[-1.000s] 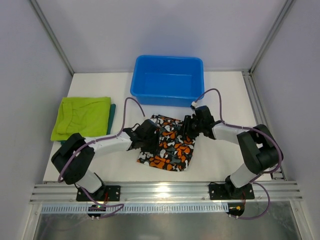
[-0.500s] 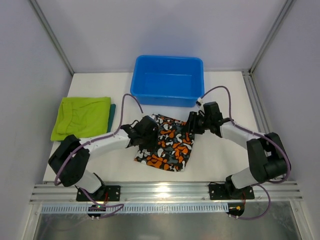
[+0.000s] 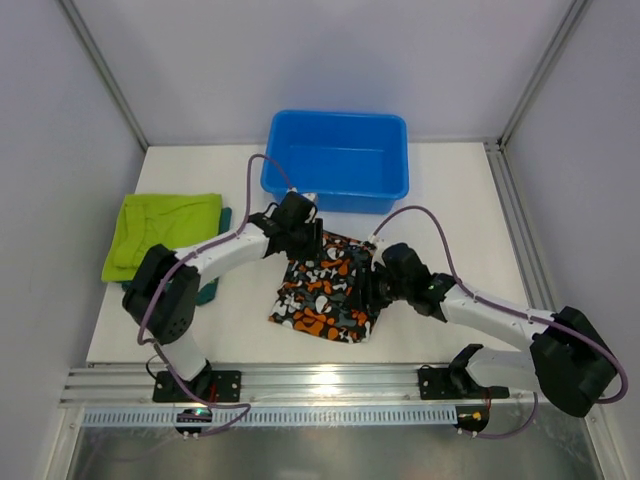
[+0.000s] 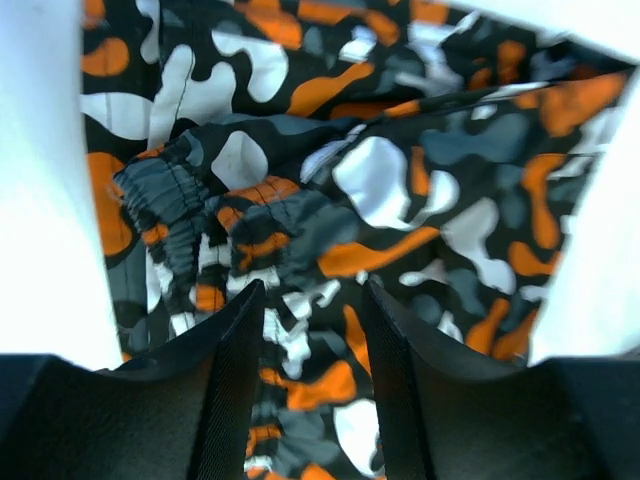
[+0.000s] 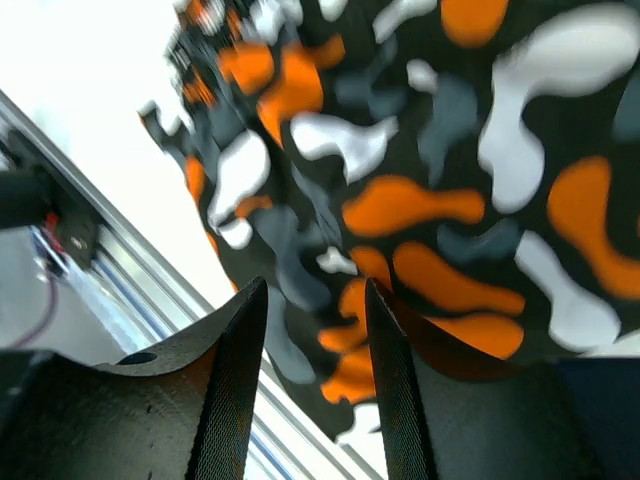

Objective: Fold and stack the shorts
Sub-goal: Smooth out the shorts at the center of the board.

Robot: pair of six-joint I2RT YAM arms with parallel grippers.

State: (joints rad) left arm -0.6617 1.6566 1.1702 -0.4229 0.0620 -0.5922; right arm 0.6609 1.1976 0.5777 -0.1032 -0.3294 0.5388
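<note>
Two-armed reach onto orange-and-black camouflage cloth shorts [image 3: 325,290]
Left gripper [image 4: 312,292] sat at far edge, right gripper [image 5: 315,290] at right edge; both part open, hold unclear.

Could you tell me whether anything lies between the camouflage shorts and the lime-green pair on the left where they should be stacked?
No loose object does. Only the left arm lies slantwise across the table between the camouflage shorts and the lime-green shorts; the blue tub sits farther back.
</note>
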